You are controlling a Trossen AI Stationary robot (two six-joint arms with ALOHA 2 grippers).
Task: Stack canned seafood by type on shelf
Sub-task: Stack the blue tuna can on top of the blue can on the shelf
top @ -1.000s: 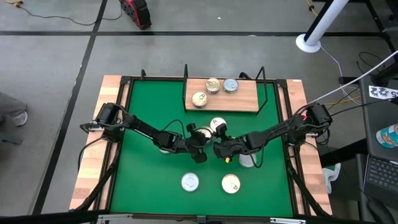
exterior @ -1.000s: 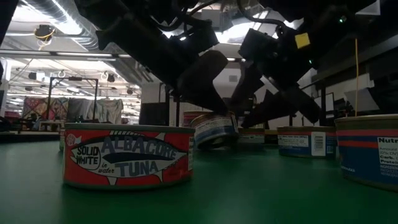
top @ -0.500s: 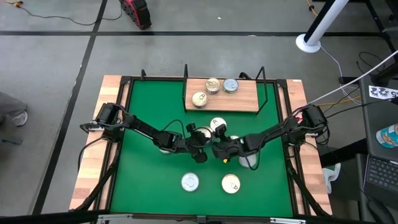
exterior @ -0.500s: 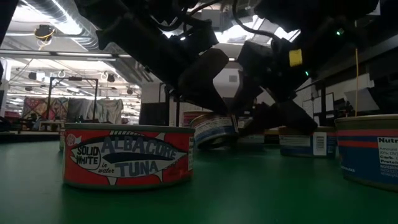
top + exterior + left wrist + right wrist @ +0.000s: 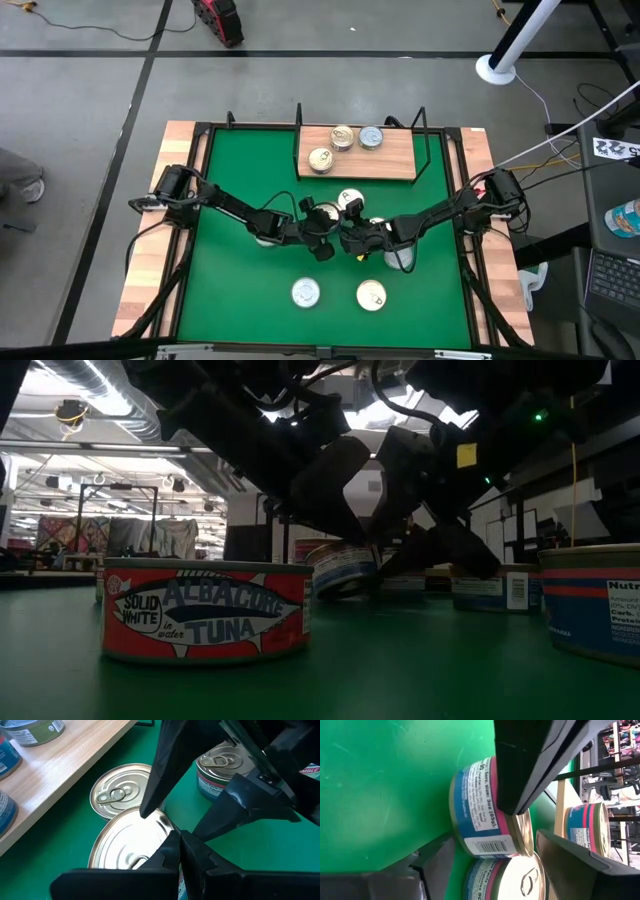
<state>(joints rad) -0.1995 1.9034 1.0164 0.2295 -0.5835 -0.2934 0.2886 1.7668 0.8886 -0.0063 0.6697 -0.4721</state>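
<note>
A silver-topped tin point(image 5: 125, 840) with a blue and pink label point(image 5: 482, 810) stands tilted at mid-table point(image 5: 345, 570), one edge propped on a neighbouring flat tin point(image 5: 117, 795). My left gripper point(image 5: 332, 236) reaches in from the left, shut, its tips at this tin. My right gripper point(image 5: 348, 238) comes from the right and is open, its fingers point(image 5: 437, 860) on either side of the tilted tin; whether they touch it I cannot tell. The shelf point(image 5: 395, 160) at the far edge carries three tins point(image 5: 343, 138). My left gripper presses its shut fingertips point(image 5: 175, 850) against the tilted tin's lid at the rim point(image 5: 161, 834). The fingers slant down from the table's left. The tin stays tilted, its lower edge on the green mat and its far edge on the flat tin.
Two tins lie near the front edge point(image 5: 305, 292) point(image 5: 371, 295), one of them a red-labelled tuna tin point(image 5: 205, 610). Another tin point(image 5: 398, 256) sits under the right arm, and one more point(image 5: 220, 765) beyond the grippers. Wooden planks point(image 5: 150, 260) edge the mat.
My right gripper has drawn closer to the tilted tin, toward the table's left, and sunk a little while staying open. The left gripper and the tilted tin have kept their place.
</note>
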